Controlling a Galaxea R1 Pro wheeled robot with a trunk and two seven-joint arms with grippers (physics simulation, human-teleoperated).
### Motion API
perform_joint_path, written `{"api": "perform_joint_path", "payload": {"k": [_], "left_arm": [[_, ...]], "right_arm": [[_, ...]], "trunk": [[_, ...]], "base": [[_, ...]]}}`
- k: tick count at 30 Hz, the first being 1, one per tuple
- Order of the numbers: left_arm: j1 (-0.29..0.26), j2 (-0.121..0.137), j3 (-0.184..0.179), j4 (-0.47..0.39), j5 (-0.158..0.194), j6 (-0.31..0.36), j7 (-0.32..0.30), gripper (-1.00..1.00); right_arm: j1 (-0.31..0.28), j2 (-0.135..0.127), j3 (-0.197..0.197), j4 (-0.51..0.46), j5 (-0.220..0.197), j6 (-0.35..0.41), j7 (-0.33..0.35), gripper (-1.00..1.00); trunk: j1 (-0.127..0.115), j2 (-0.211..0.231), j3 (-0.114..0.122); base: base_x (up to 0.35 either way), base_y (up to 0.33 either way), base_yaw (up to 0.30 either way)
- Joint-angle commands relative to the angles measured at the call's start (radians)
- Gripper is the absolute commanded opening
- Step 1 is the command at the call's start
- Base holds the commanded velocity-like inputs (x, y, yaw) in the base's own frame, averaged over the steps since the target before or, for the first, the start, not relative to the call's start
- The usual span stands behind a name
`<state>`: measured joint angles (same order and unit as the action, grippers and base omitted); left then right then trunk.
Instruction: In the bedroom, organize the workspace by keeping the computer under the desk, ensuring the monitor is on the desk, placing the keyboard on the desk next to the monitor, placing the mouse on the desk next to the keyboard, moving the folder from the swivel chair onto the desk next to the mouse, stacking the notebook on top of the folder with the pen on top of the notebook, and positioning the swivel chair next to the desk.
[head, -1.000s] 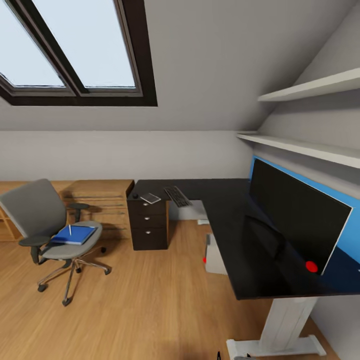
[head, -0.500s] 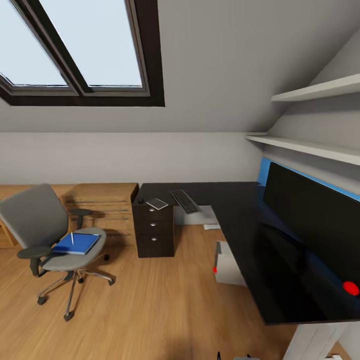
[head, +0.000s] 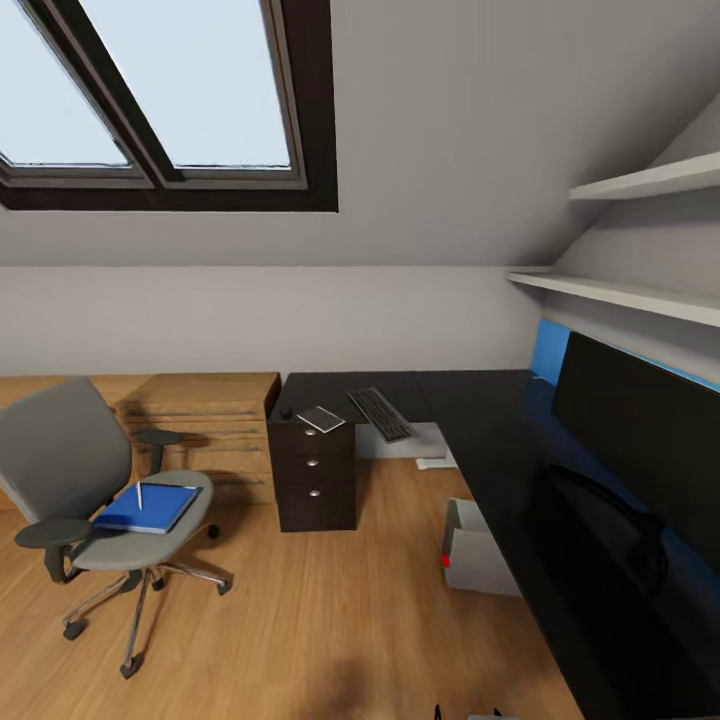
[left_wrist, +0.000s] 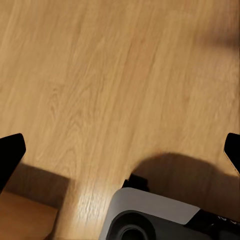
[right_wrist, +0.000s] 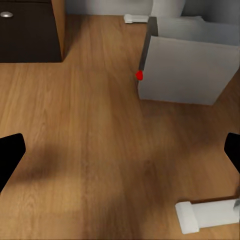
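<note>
- An attic bedroom with a sloped ceiling, a skylight and a wooden floor (head: 300, 610) is recorded in the head view.
- The desk (head: 480, 420) runs along the right wall and turns at the far corner; the monitor (head: 640, 440) stands on its near part.
- The keyboard (head: 380, 413), the notebook (head: 321, 418) and the mouse (head: 287, 412) are noted on the far part, above the drawer unit (head: 312, 480).
- The computer (head: 478, 550) is seen under the desk.
- The swivel chair (head: 95, 500) stands apart from the desk, bearing the folder (head: 147, 508) with the pen (head: 139, 494) on it.
- The left gripper (left_wrist: 120, 152) and right gripper (right_wrist: 120, 152) are empty, fingertips spread wide over bare floor.
- The step in hand is judged to be an approach. The chair should be neared slowly and squarely, so that it is not rolled away and the pen is not shaken off.
</note>
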<state>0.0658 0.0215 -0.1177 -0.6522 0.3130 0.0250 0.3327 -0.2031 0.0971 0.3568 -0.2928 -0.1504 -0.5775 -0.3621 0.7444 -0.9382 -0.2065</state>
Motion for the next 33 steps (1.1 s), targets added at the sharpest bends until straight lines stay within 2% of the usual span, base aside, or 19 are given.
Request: {"api": "perform_joint_path", "payload": {"k": [1,15,22,33], "left_arm": [[0.000,0.002,-0.008,-0.003,0.009,0.003,0.009,1.00],[0.000,0.002,-0.010,-0.003,0.008,0.001,0.009,1.00],[0.000,0.001,-0.011,-0.003,0.008,-0.055,0.009,1.00],[0.000,0.002,-0.011,-0.003,0.009,-0.063,0.009,1.00]], "right_arm": [[-0.001,0.000,0.009,0.000,-0.010,-0.004,-0.005,1.00],[-0.001,0.006,0.011,0.000,-0.006,-0.005,-0.005,1.00],[-0.001,0.006,0.011,0.000,-0.006,-0.005,-0.005,1.00],[-0.001,0.006,0.011,0.000,-0.006,-0.005,-0.005,1.00]], "trunk": [[0.001,-0.001,-0.001],[0.001,-0.001,-0.002],[0.001,-0.001,-0.002],[0.001,-0.001,-0.002]], "base": [[0.327,0.008,0.000],[0.332,0.001,0.000],[0.333,0.000,0.000],[0.333,0.068,0.000]]}}
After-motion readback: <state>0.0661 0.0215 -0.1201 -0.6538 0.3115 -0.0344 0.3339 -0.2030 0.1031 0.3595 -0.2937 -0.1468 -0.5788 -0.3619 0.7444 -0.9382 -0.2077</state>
